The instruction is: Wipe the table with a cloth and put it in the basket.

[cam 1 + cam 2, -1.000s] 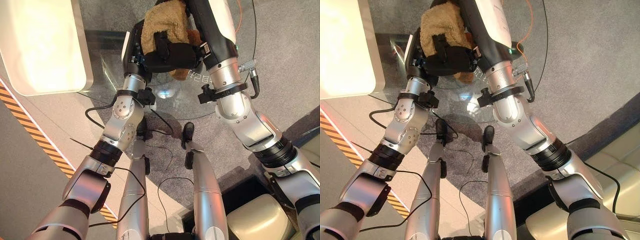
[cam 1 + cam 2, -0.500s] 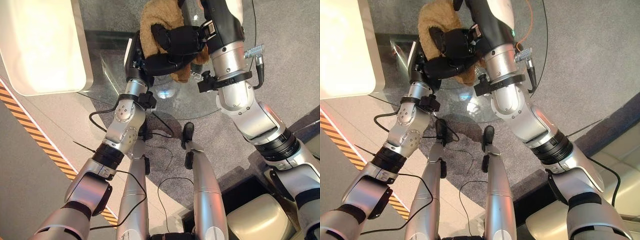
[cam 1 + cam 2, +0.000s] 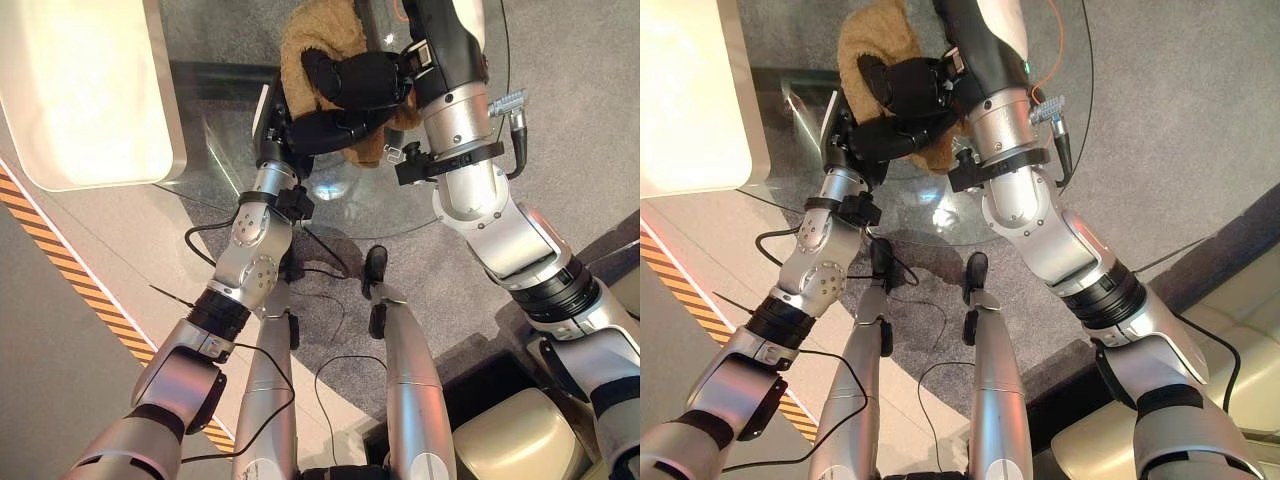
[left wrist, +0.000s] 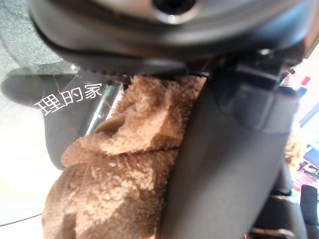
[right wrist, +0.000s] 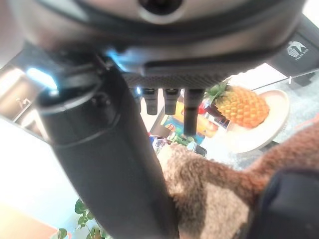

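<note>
A brown fuzzy cloth (image 3: 322,38) is held bunched above the round glass table (image 3: 350,205), and both dark hands are on it. My left hand (image 3: 325,128) crosses the cloth's near part, fingers wrapped round it, with a flap (image 3: 365,150) hanging out beneath. Just beyond it, my right hand (image 3: 362,78) grips the cloth's middle, its fingers curled over the fabric. The two hands touch or nearly touch. In the left wrist view the cloth (image 4: 119,184) bunches against the left hand's own dark thumb. In the right wrist view the cloth (image 5: 214,194) sits beside the thumb (image 5: 114,164).
A white rounded counter (image 3: 80,90) stands close on the left of the glass table. Yellow-and-black tape (image 3: 60,260) runs along the floor. A beige seat (image 3: 520,440) is at the lower right. A pineapple (image 5: 244,107) on a plate (image 5: 271,127) lies past the cloth.
My right hand has risen and shifted a little. Little has changed in the last half second.
</note>
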